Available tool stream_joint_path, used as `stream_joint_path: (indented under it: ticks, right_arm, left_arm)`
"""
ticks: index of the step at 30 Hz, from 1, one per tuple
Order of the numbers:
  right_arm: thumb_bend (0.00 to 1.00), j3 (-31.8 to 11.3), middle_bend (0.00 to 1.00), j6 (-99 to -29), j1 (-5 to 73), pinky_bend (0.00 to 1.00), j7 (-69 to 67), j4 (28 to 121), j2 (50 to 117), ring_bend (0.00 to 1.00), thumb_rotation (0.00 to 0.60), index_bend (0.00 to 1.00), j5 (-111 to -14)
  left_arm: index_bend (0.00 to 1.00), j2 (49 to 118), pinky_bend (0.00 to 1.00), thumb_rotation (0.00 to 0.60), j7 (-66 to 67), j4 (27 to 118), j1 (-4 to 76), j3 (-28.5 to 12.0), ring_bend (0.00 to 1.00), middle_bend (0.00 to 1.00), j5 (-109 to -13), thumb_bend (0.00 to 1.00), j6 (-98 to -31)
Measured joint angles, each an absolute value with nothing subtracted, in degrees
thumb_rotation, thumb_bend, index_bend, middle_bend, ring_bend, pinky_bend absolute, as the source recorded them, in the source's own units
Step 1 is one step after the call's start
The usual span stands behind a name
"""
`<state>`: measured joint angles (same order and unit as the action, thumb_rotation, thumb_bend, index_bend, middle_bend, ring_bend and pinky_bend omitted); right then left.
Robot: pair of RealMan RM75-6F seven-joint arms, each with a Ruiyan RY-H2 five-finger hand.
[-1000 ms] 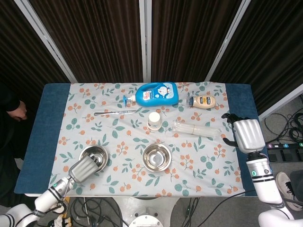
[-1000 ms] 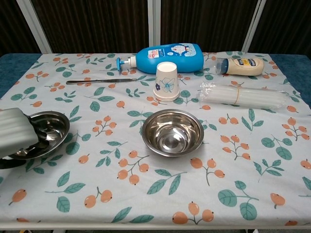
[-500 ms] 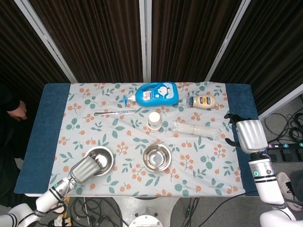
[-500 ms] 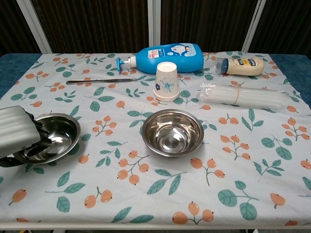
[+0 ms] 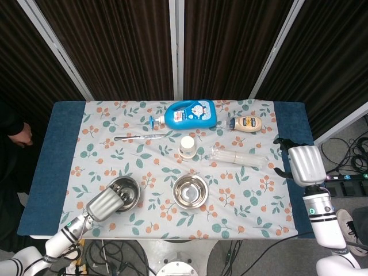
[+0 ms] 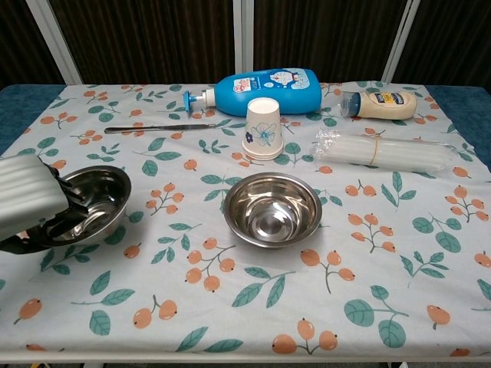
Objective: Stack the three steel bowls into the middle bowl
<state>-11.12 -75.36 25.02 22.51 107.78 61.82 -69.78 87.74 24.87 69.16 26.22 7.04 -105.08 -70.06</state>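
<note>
1. The left hand [image 6: 27,201] is carrying the left bowl [image 6: 96,201] toward the centre: a second ago the bowl sat flat further left on the cloth [image 6: 230,307], and now it is tilted, raised on its outer side and nearer the middle bowl [image 6: 272,208].
2. The right hand [image 5: 303,164] is sitting about where it was a second ago, at the table's right edge.
3. Nothing else is shifting: the bottle [image 5: 190,114], cup [image 5: 187,146], jar [image 5: 246,123], knife [image 5: 140,137] and plastic sleeve [image 5: 238,156] lie where they were.
4. Both bowls are round, polished steel, mirroring light inside; the middle one is standing upright on the cloth, apart from the left bowl. Only these two bowls are showing.
5. The cloth is pale with a leaf-and-berry print, lightly wrinkled, over a blue table [image 5: 57,155].
6. The bottle is blue plastic with a pump, lying on its side; the cup is white paper, upside down; the sleeve is clear and long.
7. The left hand is ribbed grey on its back, with dark fingers [image 6: 73,211] hooked over the bowl's near rim and gripping it.
8. The right hand is holding nothing, back upward; its fingers are standing apart.
</note>
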Motion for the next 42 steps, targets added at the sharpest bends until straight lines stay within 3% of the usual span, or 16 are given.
stream_joint_path:
  ticks: [8, 19, 32, 34, 36, 42]
  right_arm:
    - [0.00, -11.72, 0.44, -76.31, 24.40, 0.64, 21.78, 108.80, 60.78, 0.62, 0.600, 0.32, -70.26]
    - [0.00, -12.58, 0.43, -79.26, 21.98, 0.64, 19.13, 111.41, 56.94, 0.62, 0.600, 0.32, -71.60]
    - [0.00, -13.48, 0.43, -81.09, 19.40, 0.64, 14.11, 111.94, 53.41, 0.62, 0.600, 0.32, -72.42]
    - [0.00, -13.50, 0.43, -81.15, 19.03, 0.64, 13.28, 111.70, 52.99, 0.62, 0.600, 0.32, -72.51]
    - [0.00, -13.51, 0.43, -81.13, 18.75, 0.64, 12.55, 111.39, 52.66, 0.62, 0.600, 0.32, -72.54]
    - [0.00, -13.56, 0.43, -81.01, 18.10, 0.64, 10.77, 110.62, 51.99, 0.62, 0.600, 0.32, -72.95]
  left_arm:
    - [0.73, 88.06, 0.70, 0.600, 25.74, 72.61, 29.74, 5.04, 0.69, 0.74, -105.32, 0.31, -67.60]
    - [0.74, 93.92, 0.70, 0.600, 30.19, 78.19, 40.41, -4.47, 0.69, 0.74, -101.63, 0.31, -58.35]
    - [0.73, 101.72, 0.70, 0.600, 34.44, 77.26, 44.72, -4.84, 0.69, 0.74, -98.68, 0.32, -54.01]
    - [0.63, 102.71, 0.70, 0.600, 34.25, 76.39, 45.16, -4.76, 0.68, 0.71, -98.84, 0.31, -54.35]
    - [0.46, 103.21, 0.69, 0.600, 33.68, 75.24, 45.75, -4.40, 0.65, 0.66, -99.53, 0.28, -54.69]
    - [0.37, 103.47, 0.68, 0.600, 32.58, 72.96, 46.40, -3.70, 0.62, 0.60, -100.11, 0.25, -56.31]
